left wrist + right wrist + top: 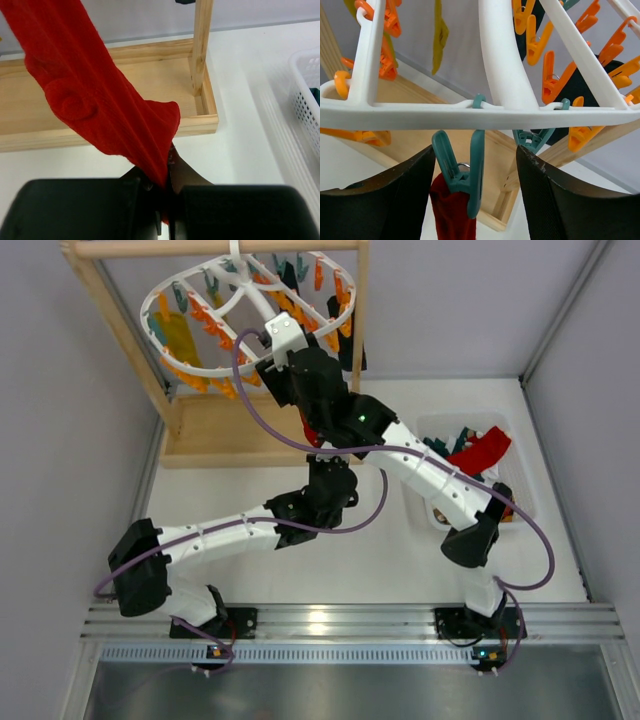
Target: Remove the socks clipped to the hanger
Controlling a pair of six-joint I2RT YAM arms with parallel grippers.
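Top external: wooden frame (pixel 215 430) at far-left corner of tabletop (pixel 340 570), white hanger (pixel 150 303) hung from its bar. Red sock (pixel 90 100) hangs from teal clip (pixel 462 175) on hanger rim. Left pincer (pixel 167 200) clenched on sock's lower end. Right pincer (pixel 476 160) released, fingers either side of that clip.

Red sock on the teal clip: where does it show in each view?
Top external: red sock, a sliver below the hanger, mostly hidden.
Left wrist: upper left to centre, pinched in the left tool.
Right wrist: bottom centre, hanging from the teal clip.
Shared landmark: wooden frame base.
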